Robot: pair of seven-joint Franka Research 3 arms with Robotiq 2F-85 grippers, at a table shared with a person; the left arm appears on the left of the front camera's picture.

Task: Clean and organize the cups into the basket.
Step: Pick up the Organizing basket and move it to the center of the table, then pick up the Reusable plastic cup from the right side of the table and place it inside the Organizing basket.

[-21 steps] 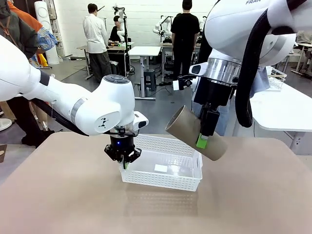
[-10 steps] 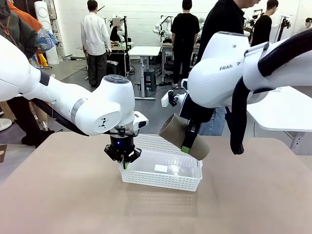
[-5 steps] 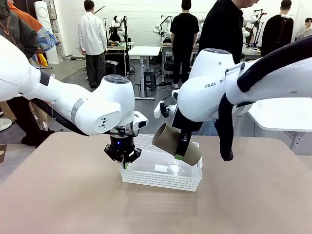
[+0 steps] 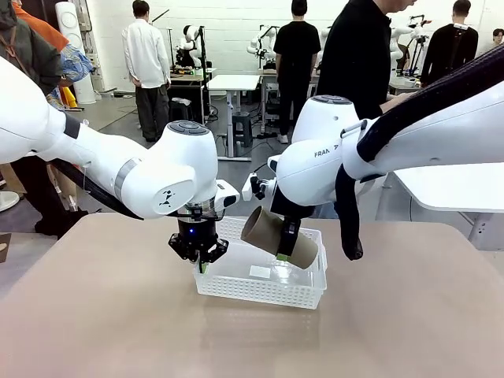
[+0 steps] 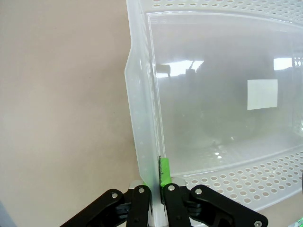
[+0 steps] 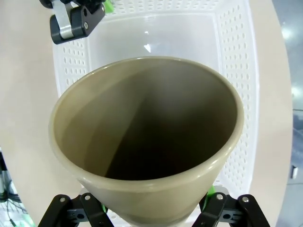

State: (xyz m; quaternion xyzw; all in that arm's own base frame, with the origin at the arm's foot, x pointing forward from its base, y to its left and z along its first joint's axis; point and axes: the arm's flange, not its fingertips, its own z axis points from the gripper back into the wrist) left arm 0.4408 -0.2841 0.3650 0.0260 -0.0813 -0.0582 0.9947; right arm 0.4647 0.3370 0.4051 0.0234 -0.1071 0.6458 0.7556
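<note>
A tan-brown cup (image 4: 277, 237) hangs tilted on its side just above the white lattice basket (image 4: 260, 293), with my right gripper (image 4: 285, 250) shut on its body. In the right wrist view the cup (image 6: 147, 142) shows its open mouth toward the camera, over the basket (image 6: 234, 71). My left gripper (image 4: 201, 253) is shut on the basket's left wall. The left wrist view has its fingers (image 5: 163, 171) pinching that wall (image 5: 142, 127), one green pad inside. The basket's floor is bare apart from a white label (image 5: 262, 94).
The brown table (image 4: 409, 315) has free room in front and to both sides of the basket. A person in black (image 4: 358, 55) stands behind the far edge. A white table (image 4: 449, 177) lies to the right.
My right arm has brought the tan-brown cup down and leftward, from high above the basket's right end to just over its inside. The left gripper and basket have stayed put.
</note>
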